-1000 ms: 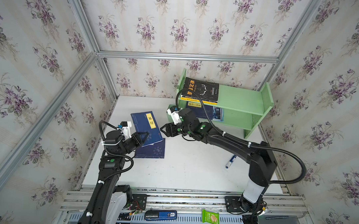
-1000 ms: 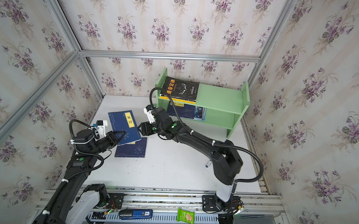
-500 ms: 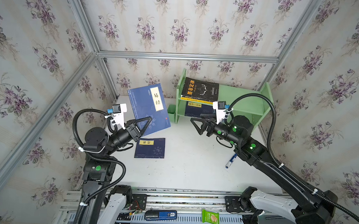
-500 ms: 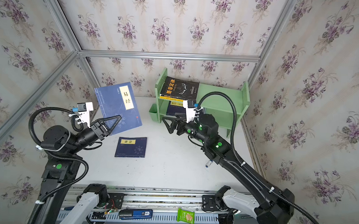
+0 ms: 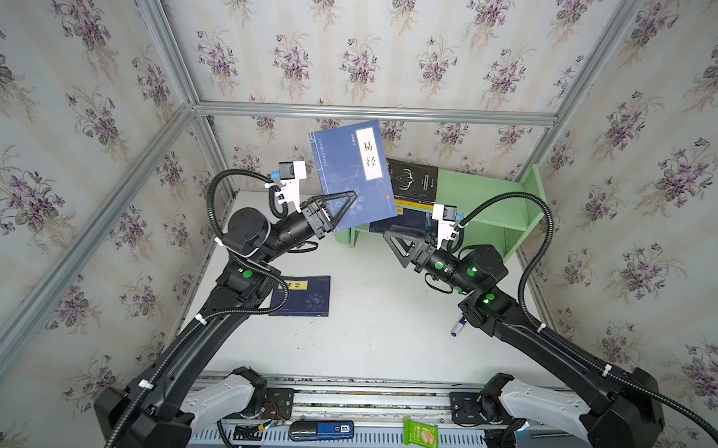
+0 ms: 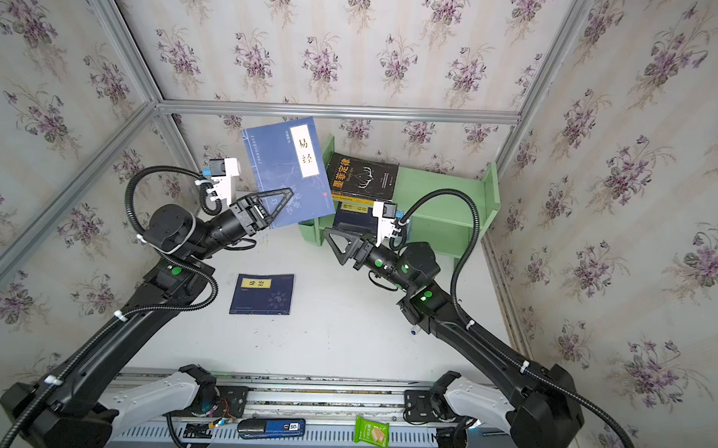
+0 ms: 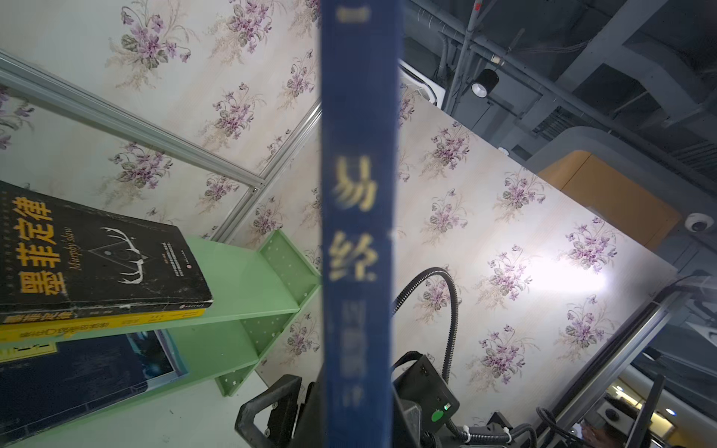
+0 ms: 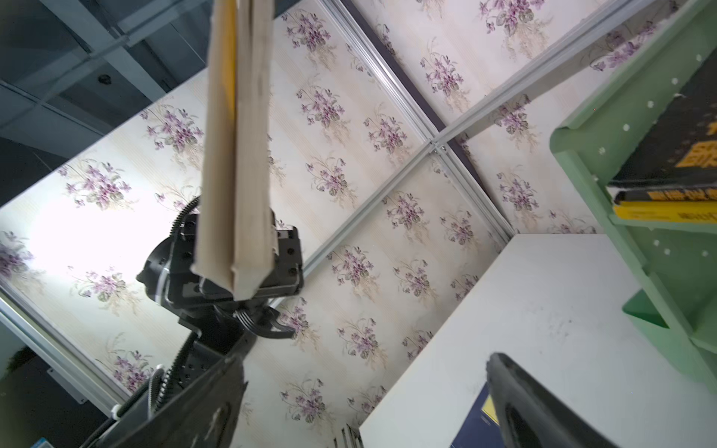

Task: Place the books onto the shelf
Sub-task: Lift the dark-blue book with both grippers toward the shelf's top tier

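Observation:
My left gripper [image 5: 352, 197] [image 6: 288, 195] [image 7: 357, 419] is shut on the lower edge of a navy book [image 5: 351, 170] [image 6: 285, 167] [image 7: 359, 232], holding it upright in the air beside the left end of the pale green shelf [image 5: 487, 197] [image 6: 438, 191] [image 7: 248, 279]. A black book [image 5: 413, 181] [image 6: 363, 177] lies on a yellow book [image 6: 354, 198] on the top tier. A dark book [image 5: 407, 223] sits on the lower tier. Another navy book [image 5: 302, 295] [image 6: 262, 293] lies flat on the table. My right gripper [image 5: 392, 239] [image 6: 332, 236] [image 8: 364, 407] is open and empty before the shelf.
A blue-and-white marker pen [image 5: 457, 327] lies on the table under my right arm. A small green cup [image 5: 344, 235] hangs on the shelf's left side. Flowered walls enclose the table. A green packet [image 5: 421, 435] and a blue device [image 5: 321, 430] lie on the front rail.
My left gripper has lifted the navy book off the table and carried it up and right toward the shelf. My right gripper opened, left the book and drew back to the right.

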